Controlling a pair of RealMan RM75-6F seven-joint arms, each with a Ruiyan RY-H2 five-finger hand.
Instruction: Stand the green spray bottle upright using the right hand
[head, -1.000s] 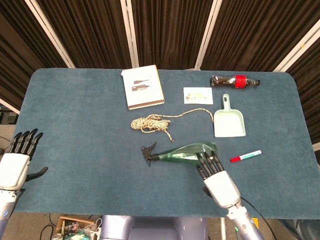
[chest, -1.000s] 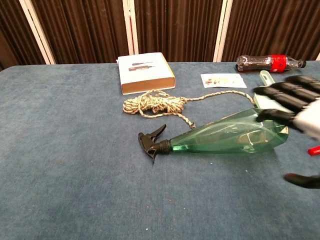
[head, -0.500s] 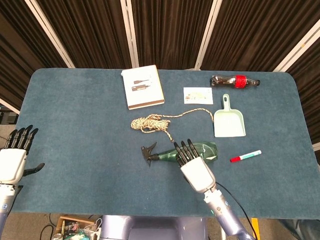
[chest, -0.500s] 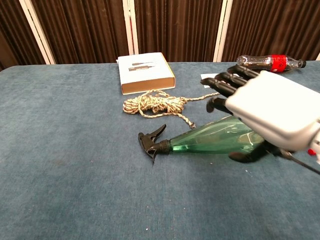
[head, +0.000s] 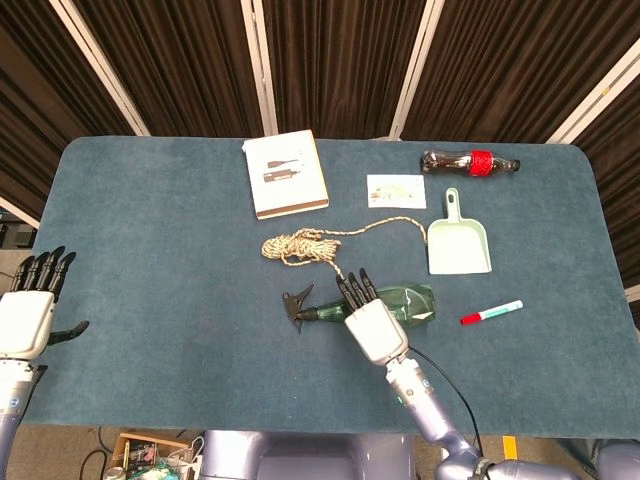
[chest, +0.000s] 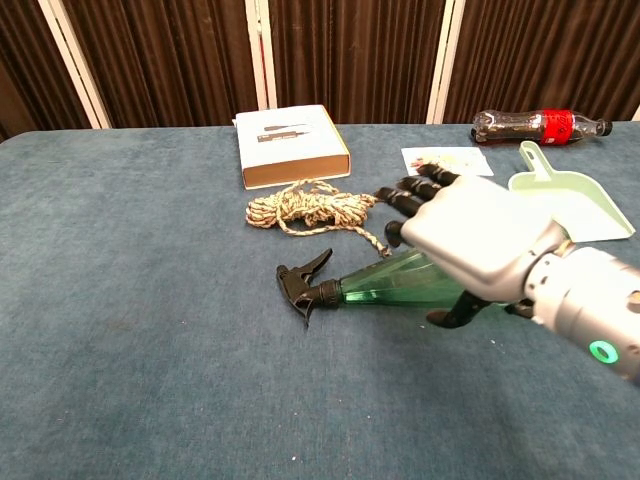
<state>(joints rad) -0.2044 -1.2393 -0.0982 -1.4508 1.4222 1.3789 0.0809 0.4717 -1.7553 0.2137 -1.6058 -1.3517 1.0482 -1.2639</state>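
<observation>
The green spray bottle lies on its side near the table's middle, its black trigger head pointing left. In the chest view the bottle shows from the trigger head to where my hand covers it. My right hand hovers palm down over the bottle's middle, fingers stretched out over its far side. The chest view shows the right hand with its thumb low on the near side; nothing is gripped. My left hand hangs open off the table's left edge.
A coil of rope lies just behind the bottle, a book farther back. A green dustpan, a card and a cola bottle sit at the back right. A red-capped marker lies right of the bottle.
My right hand has slid left from the bottle's base to over its middle. The bottle has not moved. The left hand has drifted slightly down.
</observation>
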